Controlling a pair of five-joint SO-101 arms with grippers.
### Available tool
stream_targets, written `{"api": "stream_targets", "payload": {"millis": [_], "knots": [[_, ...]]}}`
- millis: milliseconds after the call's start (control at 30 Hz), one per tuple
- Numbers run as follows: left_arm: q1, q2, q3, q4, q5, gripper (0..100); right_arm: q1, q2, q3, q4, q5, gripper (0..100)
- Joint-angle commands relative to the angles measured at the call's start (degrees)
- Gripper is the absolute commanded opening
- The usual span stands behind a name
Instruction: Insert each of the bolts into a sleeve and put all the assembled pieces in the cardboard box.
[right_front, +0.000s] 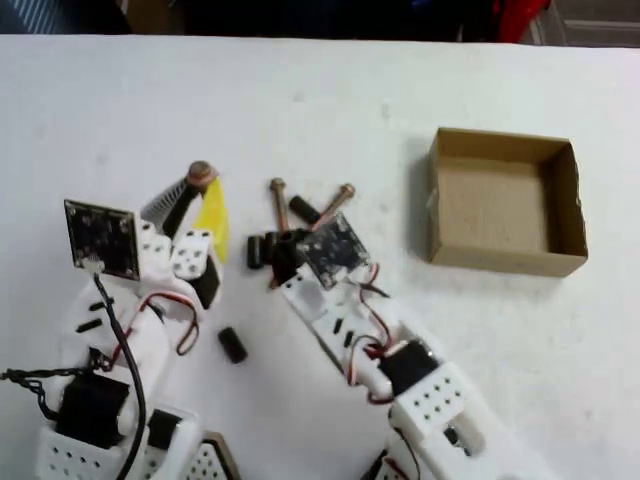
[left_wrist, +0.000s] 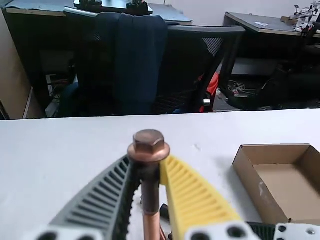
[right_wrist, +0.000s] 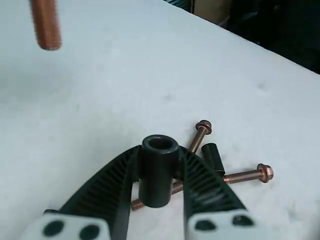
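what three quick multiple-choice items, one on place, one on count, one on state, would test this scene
1. The cardboard box stands: A on the left arm's side; B on the right arm's side; C between the arms.
2. Bolts lying on the table: A one; B two; C four.
3. The left gripper is: A open; B shut on a sleeve; C shut on a bolt.
1 B, it sits out past the right arm. 2 B, a second one lies beside the first. 3 C, its fingers clamp an upright bolt.
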Motion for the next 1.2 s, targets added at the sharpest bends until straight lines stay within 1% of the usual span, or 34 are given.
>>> {"api": "stream_targets", "payload": {"millis": [0, 167, 233, 367, 533, 733, 900, 1067, 1167], "knots": [[1.19, -1.01, -1.14, -2.29, 0.44, 2, -0.57, -8.40, 0.62, 2.68, -0.53, 1.6], [1.19, 1.27, -4.31, -1.58, 0.53, 2, -0.40, -16.75, 5.19, 3.21, -0.53, 1.6], [1.27, 5.05, -7.30, -0.18, 0.62, 2, -0.48, -18.77, 6.51, 3.30, -0.53, 1.6], [1.27, 14.64, -15.12, 4.22, 4.04, 2, -0.40, -21.49, 8.79, 3.56, -0.53, 1.6], [2.42, 21.76, -20.92, 5.27, 4.48, 2, -0.48, -24.57, 11.60, 3.65, -0.53, 1.6], [6.81, 23.60, -21.27, 5.19, 4.31, 2, -0.57, -31.60, 14.95, 3.82, -0.53, 1.6], [9.10, 23.60, -21.10, 5.19, 4.48, 2, -0.57, -37.41, 18.29, 3.91, -0.53, 1.6], [12.97, 23.60, -17.93, 4.48, 4.40, 2, -0.57, -40.57, 20.22, 4.00, -0.44, 1.6], [13.05, 23.60, -16.70, 1.32, 4.22, 2, -0.57, -40.48, 20.22, 4.00, -0.44, 1.6]]}}
